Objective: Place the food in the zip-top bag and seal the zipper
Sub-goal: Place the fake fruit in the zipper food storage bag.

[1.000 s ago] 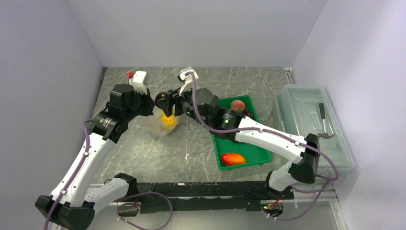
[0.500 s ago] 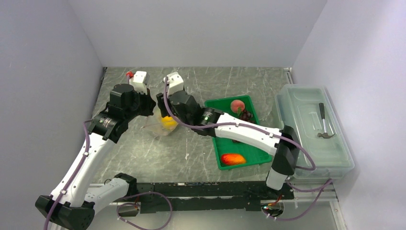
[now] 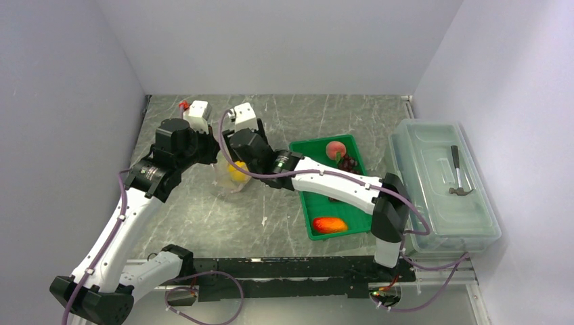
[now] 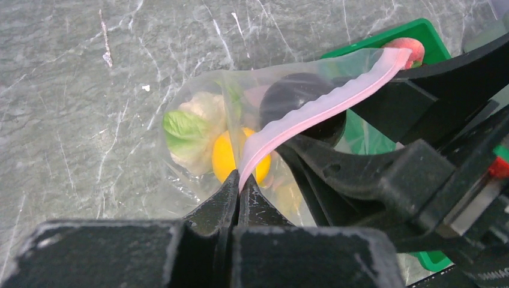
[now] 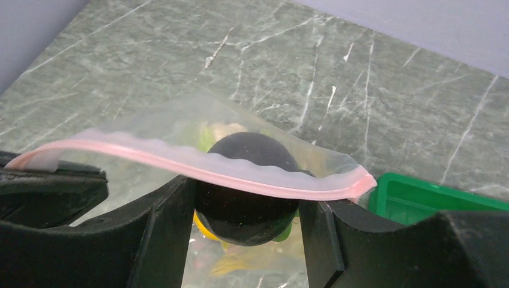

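At desk (image 3: pixel 203 210) centre-left: bag (image 3: pixel 230 177), mouth lifted by left end effector (image 4: pixel 240 192) clamped on zipper (image 4: pixel 312 114), letting right end effector (image 5: pixel 243 204), gripping dark fruit (image 5: pixel 249 180), reach lemon (image 4: pixel 225 157), lettuce (image 4: pixel 189 129) inside.

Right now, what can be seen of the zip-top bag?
The zip-top bag is clear, crinkly plastic with a pale pink zipper along its open mouth. The left gripper pinches one end of that strip, holding the mouth up. Lettuce and a lemon lie inside. The right gripper holds a dark round fruit at the mouth, against the strip.
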